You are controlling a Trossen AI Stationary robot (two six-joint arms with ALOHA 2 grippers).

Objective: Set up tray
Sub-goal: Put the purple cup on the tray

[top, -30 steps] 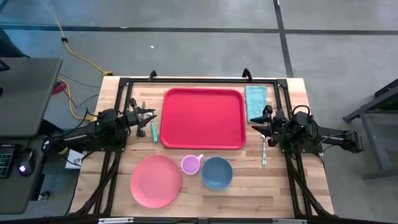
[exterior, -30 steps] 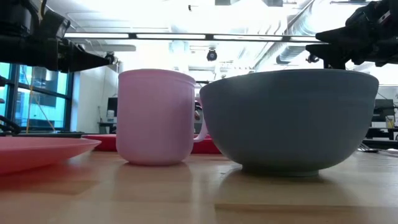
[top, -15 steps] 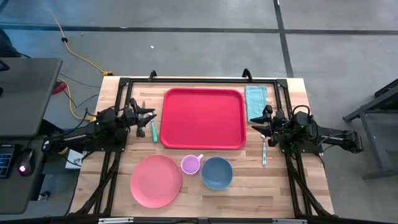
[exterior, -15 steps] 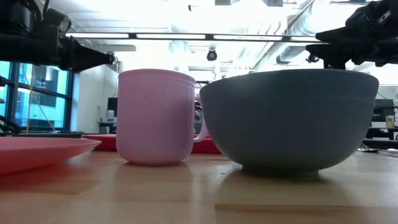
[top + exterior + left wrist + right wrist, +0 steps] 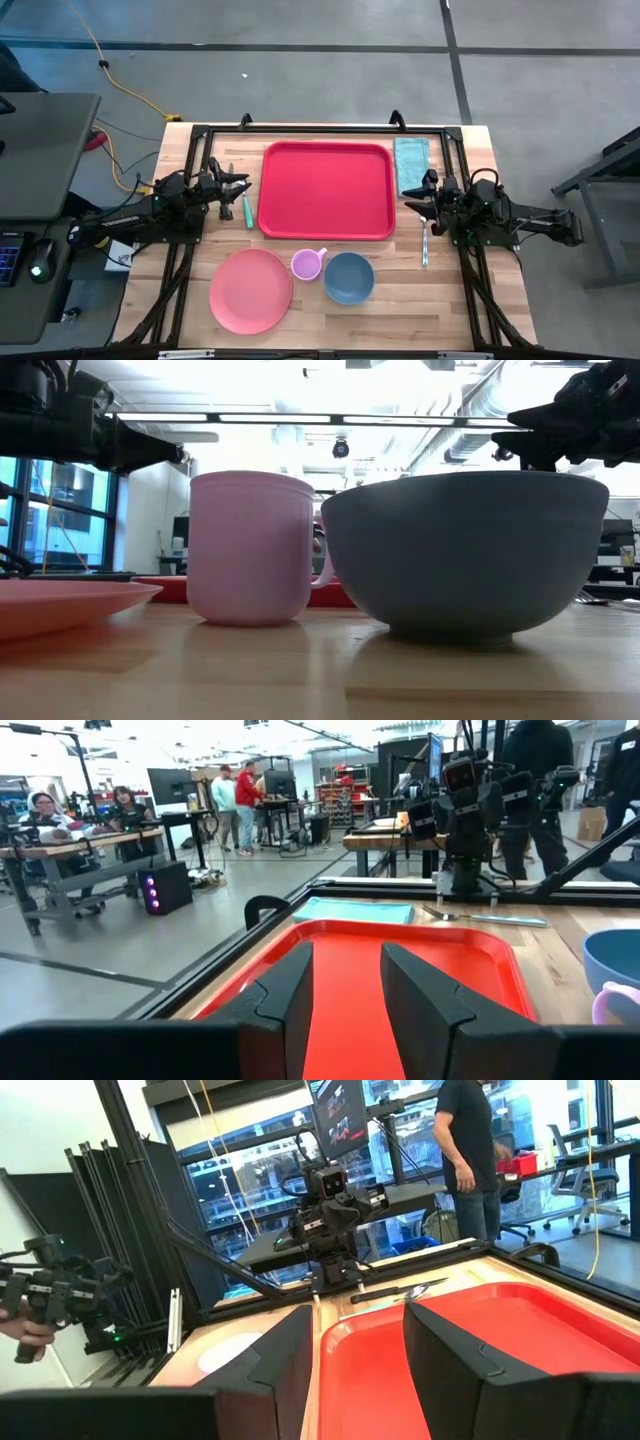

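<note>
The red tray [image 5: 327,190] lies flat at the table's far middle and shows in both wrist views [image 5: 420,970] [image 5: 470,1340]. Near its front edge stand a round pink plate [image 5: 251,290], a pink mug [image 5: 307,264] and a blue bowl [image 5: 348,277]. A teal napkin [image 5: 411,163] lies right of the tray, a metal fork [image 5: 425,243] below it, and a green-handled utensil [image 5: 247,208] left of the tray. My left gripper [image 5: 238,188] hovers open at the tray's left edge. My right gripper [image 5: 414,197] hovers open at the tray's right edge.
A black frame [image 5: 320,128] runs round the table's far part and down both sides. The mug [image 5: 250,547] and bowl [image 5: 465,550] fill the low view, with both arms above them. People stand in the room beyond the table.
My left gripper has turned slightly. My right arm has kept still.
</note>
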